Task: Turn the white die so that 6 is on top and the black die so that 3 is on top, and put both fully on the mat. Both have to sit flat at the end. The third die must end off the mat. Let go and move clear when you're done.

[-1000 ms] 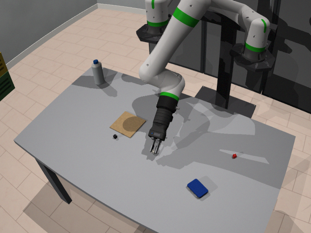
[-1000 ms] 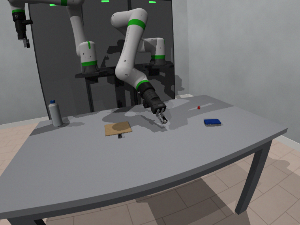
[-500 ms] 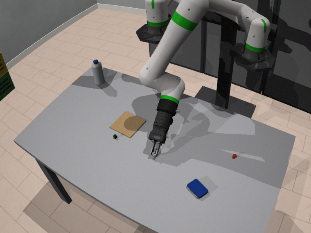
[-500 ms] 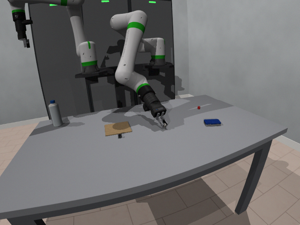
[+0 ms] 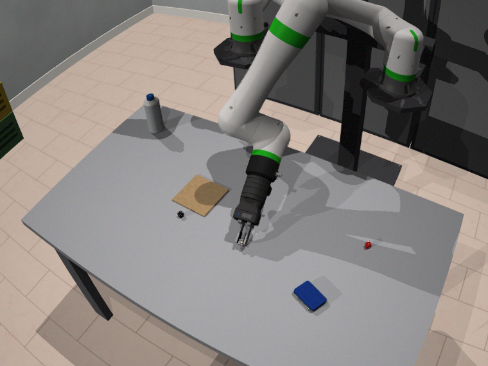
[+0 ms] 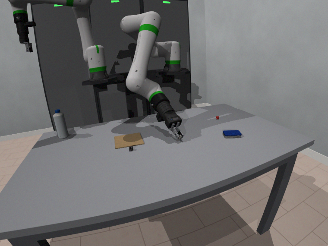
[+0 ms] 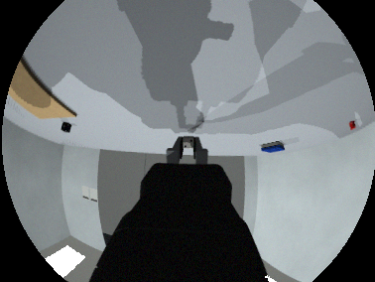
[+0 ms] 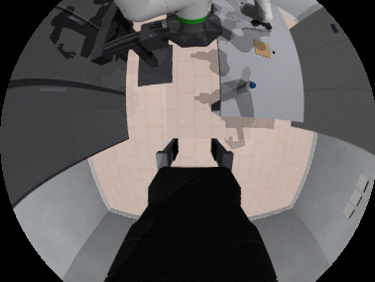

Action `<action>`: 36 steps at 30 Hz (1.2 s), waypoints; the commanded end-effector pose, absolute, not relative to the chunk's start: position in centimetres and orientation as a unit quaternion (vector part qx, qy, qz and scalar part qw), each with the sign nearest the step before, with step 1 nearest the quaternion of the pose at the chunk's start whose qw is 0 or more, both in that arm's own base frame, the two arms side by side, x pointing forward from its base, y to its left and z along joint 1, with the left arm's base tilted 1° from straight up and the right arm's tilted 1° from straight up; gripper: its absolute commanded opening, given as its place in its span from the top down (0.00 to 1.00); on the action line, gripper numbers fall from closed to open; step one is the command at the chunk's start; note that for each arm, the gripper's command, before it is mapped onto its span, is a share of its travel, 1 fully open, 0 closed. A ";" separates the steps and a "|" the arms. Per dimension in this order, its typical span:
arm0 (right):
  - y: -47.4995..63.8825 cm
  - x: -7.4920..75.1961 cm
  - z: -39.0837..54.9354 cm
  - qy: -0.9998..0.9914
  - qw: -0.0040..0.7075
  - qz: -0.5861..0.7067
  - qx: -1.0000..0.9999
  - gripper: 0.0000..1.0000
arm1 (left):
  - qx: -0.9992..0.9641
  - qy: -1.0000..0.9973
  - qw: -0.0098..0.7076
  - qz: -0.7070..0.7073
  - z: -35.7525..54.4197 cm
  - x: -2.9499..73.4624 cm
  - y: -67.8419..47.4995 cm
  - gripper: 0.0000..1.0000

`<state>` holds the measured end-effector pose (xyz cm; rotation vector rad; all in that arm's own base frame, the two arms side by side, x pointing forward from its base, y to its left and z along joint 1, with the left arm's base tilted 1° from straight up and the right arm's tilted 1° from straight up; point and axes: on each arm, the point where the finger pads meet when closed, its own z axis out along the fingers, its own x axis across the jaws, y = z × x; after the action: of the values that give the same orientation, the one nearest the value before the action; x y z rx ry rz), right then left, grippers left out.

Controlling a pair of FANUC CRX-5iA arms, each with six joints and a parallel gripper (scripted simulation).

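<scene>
Evidently the white die (image 5: 241, 242) (image 6: 179, 137) (image 7: 187, 144) sits between the tips of the left gripper (image 5: 243, 241) (image 6: 178, 137) (image 7: 187, 143), whose fingers are closed on it, part-way apart, slanting down close to the tabletop (image 5: 165, 268) (image 6: 148, 174). The tan mat (image 5: 191, 200) (image 6: 121, 143) (image 7: 60, 110) (image 8: 261, 53) lies off toward the bottle (image 5: 154, 118) (image 6: 61, 127) (image 8: 250, 86) side, black die (image 5: 180, 214) (image 6: 130, 148) (image 7: 66, 127) (image 8: 273, 52) just beside it. The right gripper (image 6: 29, 50) (image 8: 194, 145), wide open and holding nothing, hangs well away beyond the table, so the left is nearer; its slant probably serves to turn the die before any carry matward.

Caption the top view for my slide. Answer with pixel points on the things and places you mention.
Left tool (image 5: 243, 241) gripping the white die (image 5: 241, 242), black die (image 5: 180, 214) off the mat (image 5: 188, 196).
</scene>
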<state>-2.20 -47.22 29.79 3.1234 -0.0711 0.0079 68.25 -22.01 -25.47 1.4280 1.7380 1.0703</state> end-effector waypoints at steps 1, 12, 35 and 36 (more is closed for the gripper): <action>-47.2 -2.2 29.9 -0.023 0.010 0.002 1.000 0.00 | 0.543 0.661 0.321 0.407 -25.3 68.3 -22.1 0.66; -47.2 -2.2 29.9 -0.023 0.010 0.002 1.000 0.00 | 0.543 0.661 0.321 0.407 -25.6 68.3 -22.1 0.66; -47.2 -2.2 29.9 -0.023 0.010 0.002 1.000 0.00 | 0.543 0.661 0.321 0.407 -26.4 68.3 -22.0 0.66; -47.2 -2.2 29.9 -0.023 0.010 0.002 1.000 0.00 | 0.543 0.661 0.321 0.407 -26.4 68.3 -22.0 0.66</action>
<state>-2.20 -47.22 29.79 3.1234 -0.0711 0.0079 68.25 -21.99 -26.55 1.4280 1.7380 1.0703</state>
